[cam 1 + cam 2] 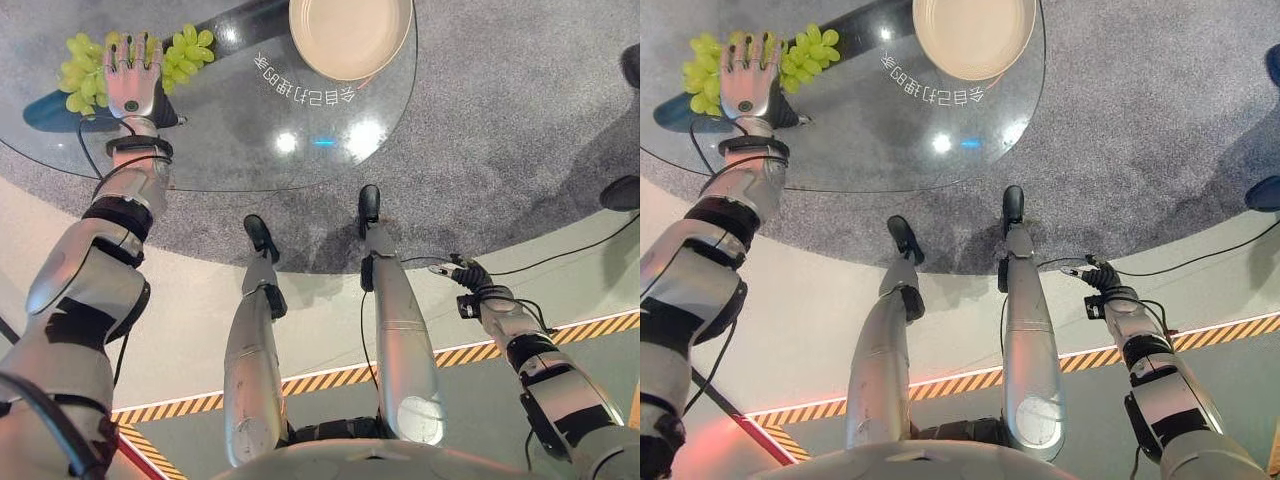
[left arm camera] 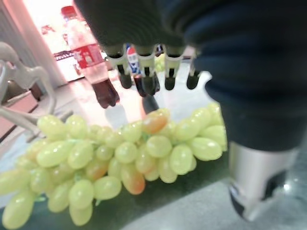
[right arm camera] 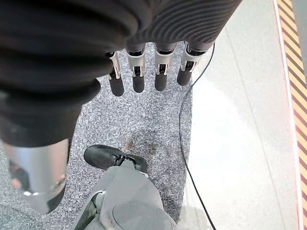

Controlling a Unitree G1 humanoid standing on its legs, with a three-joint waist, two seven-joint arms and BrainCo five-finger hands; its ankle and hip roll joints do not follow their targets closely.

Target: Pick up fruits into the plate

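- Grapes (image 1: 90,65) lie at the glass table's (image 1: 220,150) left edge, left hand (image 1: 132,78) spread flat over the bunch, fingers straight, nothing grasped.
- Risk: a loose close could tear off berries or push the bunch off the rim.
- Plate (image 1: 350,35) sits well apart to the right, so a weak hold could drop fruit in transit.
- Right hand (image 1: 462,272) hangs low, relaxed, empty.

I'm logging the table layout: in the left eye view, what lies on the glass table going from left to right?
Bunch of green grapes with the left robot hand over it → white printed lettering → empty plate.
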